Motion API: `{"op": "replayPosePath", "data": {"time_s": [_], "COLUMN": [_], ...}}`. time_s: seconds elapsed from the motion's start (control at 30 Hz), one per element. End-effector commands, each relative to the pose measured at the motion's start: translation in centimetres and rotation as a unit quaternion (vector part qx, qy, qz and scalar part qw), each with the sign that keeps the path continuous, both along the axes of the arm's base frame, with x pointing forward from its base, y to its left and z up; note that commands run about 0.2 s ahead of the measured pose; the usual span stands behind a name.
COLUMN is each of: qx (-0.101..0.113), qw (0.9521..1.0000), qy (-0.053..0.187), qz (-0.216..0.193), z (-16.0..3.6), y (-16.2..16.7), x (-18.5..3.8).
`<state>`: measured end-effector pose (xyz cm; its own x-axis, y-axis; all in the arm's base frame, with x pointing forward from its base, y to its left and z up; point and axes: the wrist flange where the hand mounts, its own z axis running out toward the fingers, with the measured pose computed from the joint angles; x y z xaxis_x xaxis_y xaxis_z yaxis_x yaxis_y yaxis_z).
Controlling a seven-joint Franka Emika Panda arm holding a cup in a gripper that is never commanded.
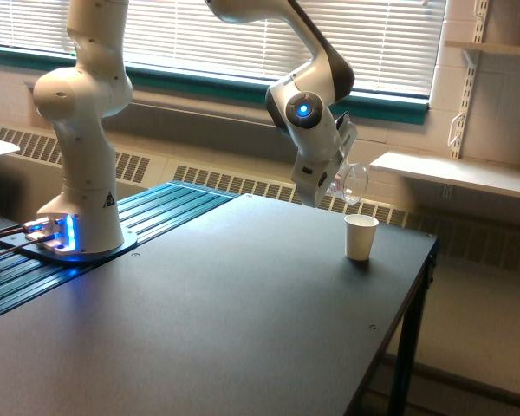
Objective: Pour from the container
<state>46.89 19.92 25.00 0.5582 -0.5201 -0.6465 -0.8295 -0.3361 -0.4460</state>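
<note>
The container [350, 184], a small clear cup, hangs in the air above the table's far right part, tipped on its side with its mouth toward the exterior view's right. My gripper [336, 184] is shut on it. A white paper cup [360, 237] stands upright on the black table [225, 321], just below and slightly right of the container. Nothing can be seen inside the clear cup or falling from it.
The arm's white base [80, 173] stands at the table's left on a blue ribbed strip. The table's right edge [407, 321] drops off close to the paper cup. A white shelf [451, 173] and wall radiator lie behind.
</note>
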Motion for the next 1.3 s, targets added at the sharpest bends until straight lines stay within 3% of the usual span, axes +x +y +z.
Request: {"op": "replayPosePath", "data": {"time_s": [0.03, 0.27, 0.4, 0.9, 1.3], "qx": [0.027, 0.052, 0.056, 0.060, 0.046], "qw": [0.9996, 0.9979, 0.9972, 0.9953, 0.9957], "qy": [0.008, 0.037, 0.043, 0.047, 0.057], "qz": [0.003, -0.014, -0.027, -0.059, -0.057], "z": [0.5, -0.1, -0.4, -0.3, -0.7], "y": [2.0, 2.4, 2.0, 0.8, 0.8], "x": [-0.7, -1.8, -2.1, -1.8, -1.5]}}
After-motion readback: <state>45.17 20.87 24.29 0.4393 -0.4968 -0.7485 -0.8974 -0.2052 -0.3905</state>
